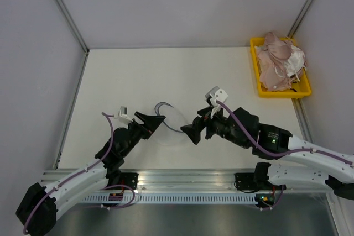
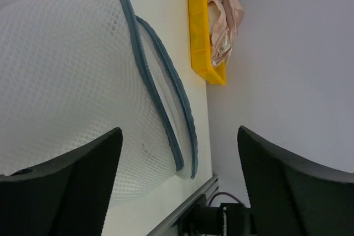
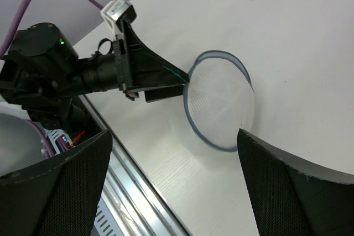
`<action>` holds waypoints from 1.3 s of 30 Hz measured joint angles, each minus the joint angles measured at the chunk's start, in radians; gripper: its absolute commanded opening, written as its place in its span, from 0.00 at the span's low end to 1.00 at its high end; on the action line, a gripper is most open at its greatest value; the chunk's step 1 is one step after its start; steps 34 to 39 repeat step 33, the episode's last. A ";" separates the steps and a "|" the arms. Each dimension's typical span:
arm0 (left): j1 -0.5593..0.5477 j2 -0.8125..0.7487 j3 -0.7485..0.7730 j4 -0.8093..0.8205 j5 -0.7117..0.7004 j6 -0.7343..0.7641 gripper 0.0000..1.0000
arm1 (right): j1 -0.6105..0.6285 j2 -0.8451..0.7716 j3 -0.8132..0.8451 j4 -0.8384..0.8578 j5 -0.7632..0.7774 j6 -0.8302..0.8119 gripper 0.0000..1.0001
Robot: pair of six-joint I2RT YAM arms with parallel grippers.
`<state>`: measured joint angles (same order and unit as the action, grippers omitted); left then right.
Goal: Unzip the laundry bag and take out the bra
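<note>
Both pairs spread wide, gripping nothing: my left fingers point(image 1: 150, 119) hover above the rim of the laundry bag point(image 3: 221, 100), and my right fingers point(image 1: 194, 121) gape high above the table, well clear of the bag. The white mesh pouch lies between them on the table point(image 1: 138, 75). Well beyond the right fingers, pink garments point(image 1: 281, 62) heap a yellow tray point(image 1: 255, 70); I cannot tell the bra among them.
</note>
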<state>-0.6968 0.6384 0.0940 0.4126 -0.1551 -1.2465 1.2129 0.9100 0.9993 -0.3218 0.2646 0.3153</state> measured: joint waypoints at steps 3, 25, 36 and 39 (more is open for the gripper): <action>0.000 -0.022 0.011 -0.027 0.042 0.053 1.00 | 0.000 -0.048 -0.018 -0.056 0.064 0.029 0.98; 0.000 -0.223 0.241 -0.369 0.227 0.374 1.00 | 0.000 -0.298 -0.090 -0.233 0.283 0.203 0.98; 0.000 -0.293 0.266 -0.441 0.241 0.421 1.00 | 0.000 -0.288 -0.101 -0.232 0.292 0.244 0.98; 0.000 -0.293 0.266 -0.441 0.241 0.421 1.00 | 0.000 -0.288 -0.101 -0.232 0.292 0.244 0.98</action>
